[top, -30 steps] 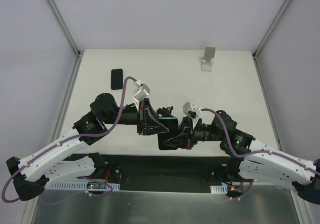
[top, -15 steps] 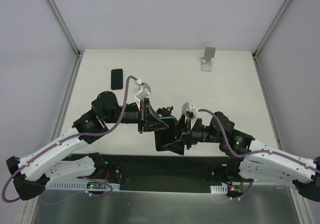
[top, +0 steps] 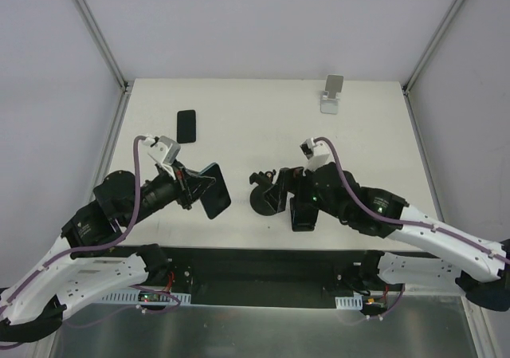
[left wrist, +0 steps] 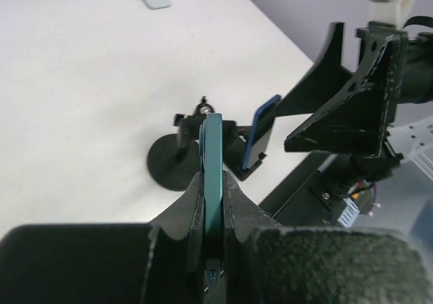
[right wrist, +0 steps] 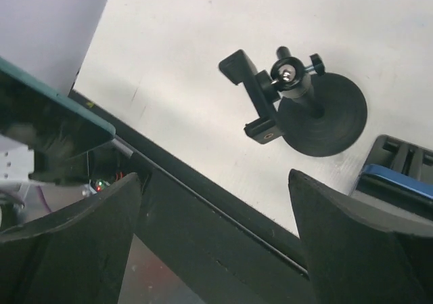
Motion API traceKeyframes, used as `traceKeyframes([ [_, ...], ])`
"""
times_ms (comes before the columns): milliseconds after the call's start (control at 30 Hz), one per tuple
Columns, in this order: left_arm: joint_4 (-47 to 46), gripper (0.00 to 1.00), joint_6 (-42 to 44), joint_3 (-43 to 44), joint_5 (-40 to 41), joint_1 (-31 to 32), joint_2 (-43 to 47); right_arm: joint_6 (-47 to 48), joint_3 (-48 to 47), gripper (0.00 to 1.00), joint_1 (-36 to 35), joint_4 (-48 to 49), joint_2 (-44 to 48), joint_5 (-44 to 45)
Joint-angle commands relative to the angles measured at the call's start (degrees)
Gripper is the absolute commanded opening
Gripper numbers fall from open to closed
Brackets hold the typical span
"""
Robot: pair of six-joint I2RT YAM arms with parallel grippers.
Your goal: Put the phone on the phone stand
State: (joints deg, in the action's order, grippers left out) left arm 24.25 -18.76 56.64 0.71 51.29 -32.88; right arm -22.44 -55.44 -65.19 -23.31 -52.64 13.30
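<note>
Top external | grippers have parted from their mid-table meeting | left gripper (top: 199,189) clamped on phone (top: 217,194), drawn back left | stand (top: 263,200) empty, exposed between grippers | right gripper (right wrist: 213,179) fingers apart, just beside stand | judged: handover done, placing next.
</note>
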Motion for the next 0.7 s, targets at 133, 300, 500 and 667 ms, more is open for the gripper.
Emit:
traceKeyframes([
  [133,0.8,0.0,-1.27,-4.43,9.66,-0.22,4.84,-12.81,-10.12,0.6,-0.9,-13.43,-13.35,14.73],
  [300,0.89,0.0,-0.92,-5.93,9.13,-0.13,6.69,-14.48,-14.51,0.54,-2.05,-16.85,-20.91,18.5],
  [500,0.8,0.0,-1.01,-6.54,7.82,-0.14,6.43,-15.53,-19.79,0.5,-3.54,-20.37,-27.51,23.17],
  [667,0.71,0.0,-0.92,-6.72,7.03,-0.22,5.81,-17.55,-23.22,0.35,-4.07,-24.41,-31.38,24.4],
])
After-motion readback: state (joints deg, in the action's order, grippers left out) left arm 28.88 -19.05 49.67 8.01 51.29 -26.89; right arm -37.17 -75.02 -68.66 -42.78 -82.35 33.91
